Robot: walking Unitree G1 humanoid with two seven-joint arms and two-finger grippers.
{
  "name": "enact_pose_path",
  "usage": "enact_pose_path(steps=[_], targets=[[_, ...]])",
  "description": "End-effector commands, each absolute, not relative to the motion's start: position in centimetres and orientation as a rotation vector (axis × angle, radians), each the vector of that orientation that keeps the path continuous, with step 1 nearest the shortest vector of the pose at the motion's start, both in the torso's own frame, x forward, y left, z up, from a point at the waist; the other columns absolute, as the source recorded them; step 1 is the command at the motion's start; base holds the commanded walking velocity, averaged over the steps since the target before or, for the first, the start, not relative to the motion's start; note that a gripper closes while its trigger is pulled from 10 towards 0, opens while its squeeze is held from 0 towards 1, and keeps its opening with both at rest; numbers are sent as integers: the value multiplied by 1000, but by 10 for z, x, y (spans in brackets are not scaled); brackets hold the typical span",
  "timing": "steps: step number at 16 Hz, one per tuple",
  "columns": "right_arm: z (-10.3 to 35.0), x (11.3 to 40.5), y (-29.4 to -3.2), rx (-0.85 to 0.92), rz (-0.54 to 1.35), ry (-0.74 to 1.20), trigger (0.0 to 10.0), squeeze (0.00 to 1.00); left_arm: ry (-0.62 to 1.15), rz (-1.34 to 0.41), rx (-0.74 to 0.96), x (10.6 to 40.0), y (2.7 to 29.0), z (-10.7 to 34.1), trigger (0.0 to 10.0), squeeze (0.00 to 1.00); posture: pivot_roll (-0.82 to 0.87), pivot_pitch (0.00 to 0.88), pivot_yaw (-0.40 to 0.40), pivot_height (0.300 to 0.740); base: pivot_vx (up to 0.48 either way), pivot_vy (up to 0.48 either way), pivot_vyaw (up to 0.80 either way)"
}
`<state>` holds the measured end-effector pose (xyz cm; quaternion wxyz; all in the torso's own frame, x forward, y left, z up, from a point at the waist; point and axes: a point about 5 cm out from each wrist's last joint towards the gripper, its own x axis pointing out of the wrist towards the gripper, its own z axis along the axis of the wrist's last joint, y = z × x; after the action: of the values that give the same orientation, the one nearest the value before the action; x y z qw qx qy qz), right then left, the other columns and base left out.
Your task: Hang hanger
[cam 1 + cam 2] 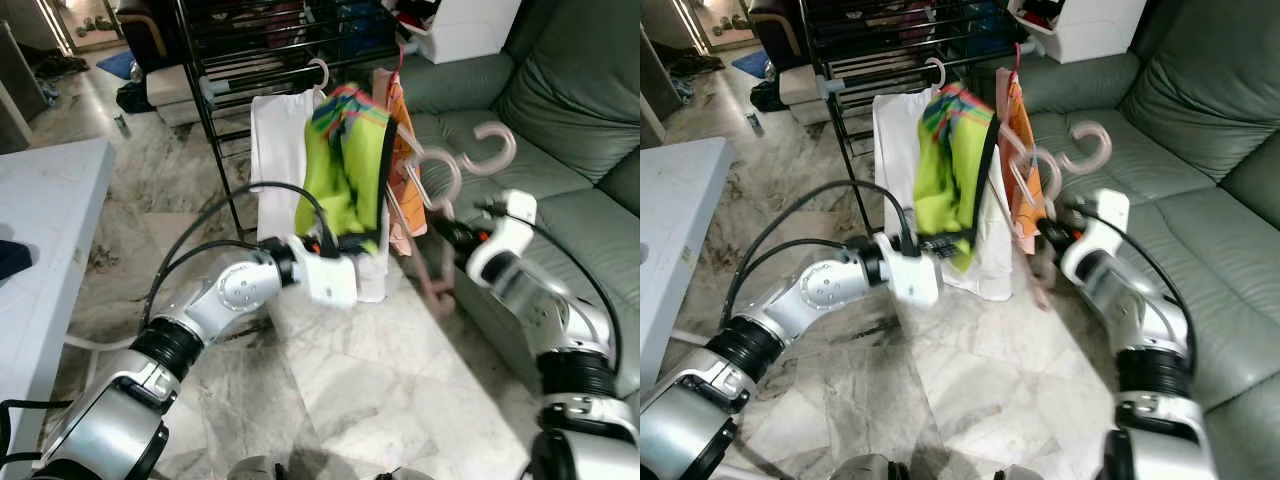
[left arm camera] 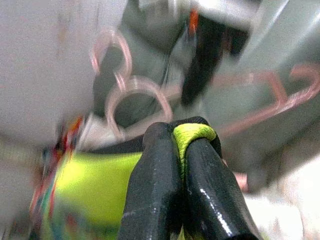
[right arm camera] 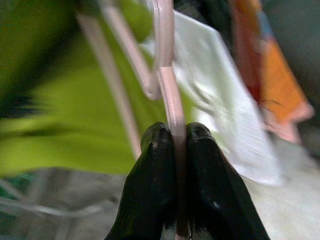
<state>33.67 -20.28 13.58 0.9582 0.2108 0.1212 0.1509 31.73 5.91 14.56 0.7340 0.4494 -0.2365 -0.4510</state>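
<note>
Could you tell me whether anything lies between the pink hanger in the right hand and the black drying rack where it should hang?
Yes. The right hand grips the pink hanger; between it and the black rack hang an orange garment, the lime-green garment pinched by the left hand, and a white cloth.

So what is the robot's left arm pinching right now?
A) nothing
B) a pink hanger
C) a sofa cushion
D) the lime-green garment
D: the left gripper is shut on a fold of the green garment; the right gripper has the pink hanger.

Silver jointed arms, black looping cables, white wrists, glossy black claws.
</note>
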Motion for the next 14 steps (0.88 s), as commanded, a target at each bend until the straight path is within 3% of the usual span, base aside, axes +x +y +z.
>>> enact_pose_path(steps=[1, 3, 5, 6, 9, 11, 13, 14], targets=[[181, 344, -193, 498, 367, 81, 10000, 0, -431, -949, 1020, 324, 64, 135, 10000, 0, -34, 0, 55, 740, 0, 0, 0], [197, 343, -183, 565, 383, 9, 10000, 0, -352, -836, 955, 334, 69, 134, 10000, 0, -42, 0, 53, 740, 0, 0, 0], [204, 358, -206, 713, 83, -66, 10000, 0, -340, -832, 887, 328, 59, 130, 10000, 0, -52, 0, 54, 740, 0, 0, 0], [214, 361, -211, 782, 33, -122, 10000, 0, -341, -866, 881, 322, 50, 125, 10000, 0, -50, 0, 54, 740, 0, 0, 0], [243, 365, -191, 741, 171, -225, 10000, 0, -339, -914, 859, 312, 39, 119, 10000, 0, -50, 0, 56, 740, 0, 0, 0], [264, 371, -195, 863, 159, -329, 10000, 0, -306, -916, 799, 310, 36, 118, 10000, 0, -48, 0, 52, 740, 0, 0, 0], [275, 369, -171, 659, 308, -341, 10000, 0, -289, -923, 782, 307, 35, 115, 10000, 0, -51, 0, 52, 740, 0, 0, 0], [282, 367, -158, 647, 365, -362, 10000, 0, -289, -928, 779, 306, 34, 115, 10000, 0, -49, 0, 50, 740, 0, 0, 0]])
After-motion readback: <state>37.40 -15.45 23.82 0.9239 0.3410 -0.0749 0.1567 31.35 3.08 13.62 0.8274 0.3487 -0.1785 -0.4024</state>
